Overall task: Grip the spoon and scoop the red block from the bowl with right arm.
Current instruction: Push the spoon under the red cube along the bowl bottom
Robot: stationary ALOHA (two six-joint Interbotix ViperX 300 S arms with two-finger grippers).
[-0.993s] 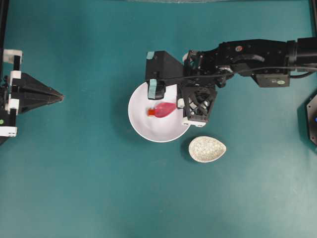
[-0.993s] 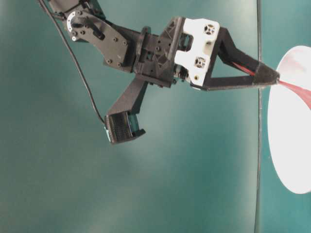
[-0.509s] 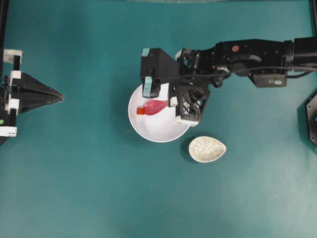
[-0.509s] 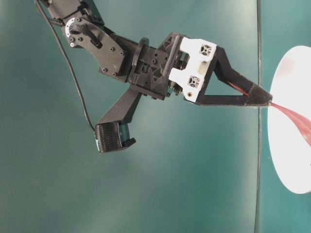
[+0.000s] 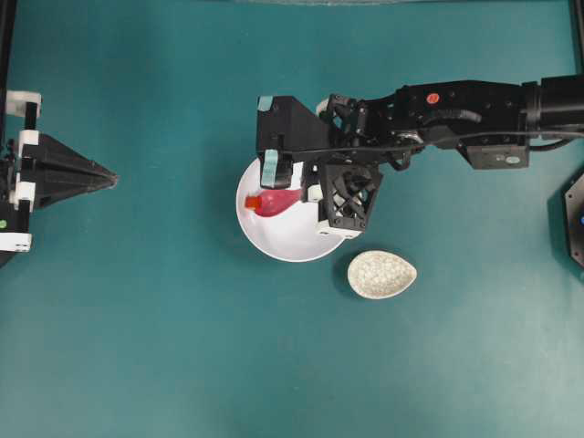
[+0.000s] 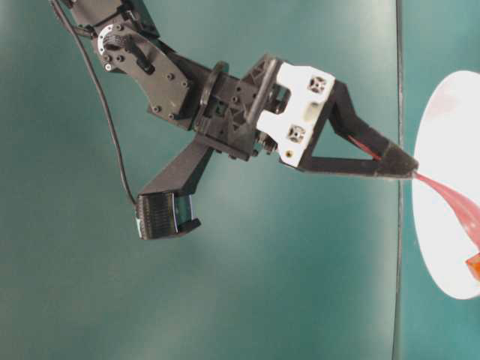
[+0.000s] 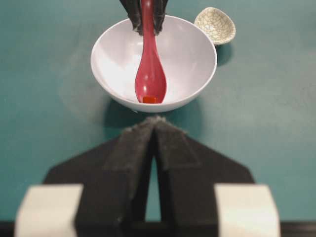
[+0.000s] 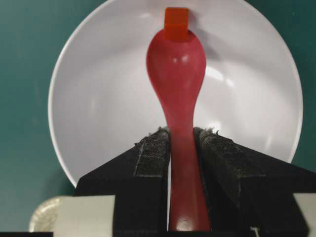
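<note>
The red block [image 8: 176,22] is sitting at the very tip of the spoon [image 8: 176,74], against the far wall of the bowl [image 8: 98,98]; whether it is riding on the lip I cannot quite tell. My right gripper [image 8: 180,148] is clamping the handle, so gripping is done; lifting the block out is remaining. My left gripper [image 7: 155,143] is resting closed, well apart.
</note>
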